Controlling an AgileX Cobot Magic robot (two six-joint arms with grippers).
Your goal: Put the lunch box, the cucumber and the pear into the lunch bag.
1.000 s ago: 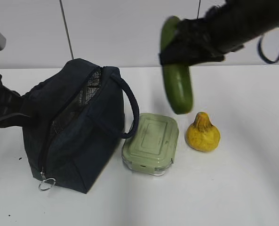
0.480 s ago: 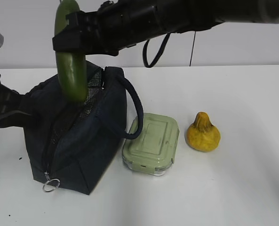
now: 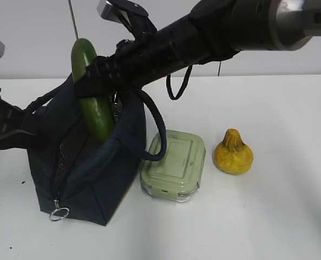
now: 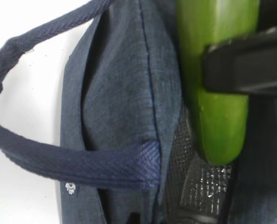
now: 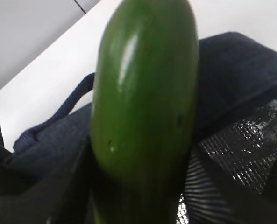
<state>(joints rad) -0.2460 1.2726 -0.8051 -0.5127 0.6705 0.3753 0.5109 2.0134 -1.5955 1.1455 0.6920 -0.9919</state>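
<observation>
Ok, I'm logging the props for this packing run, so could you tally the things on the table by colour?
Green: 2, the cucumber held by the right gripper and the lunch box with its sage lid
Yellow: 1, the pear
Dark navy: 1, the lunch bag
Total: 4

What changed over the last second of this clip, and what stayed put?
The right gripper carried the cucumber from above the pear leftward across the table, then lowered it; its lower end now dips into the open lunch bag, grip unchanged. The lunch box and pear have not moved. The left arm stays against the bag's left side.
</observation>
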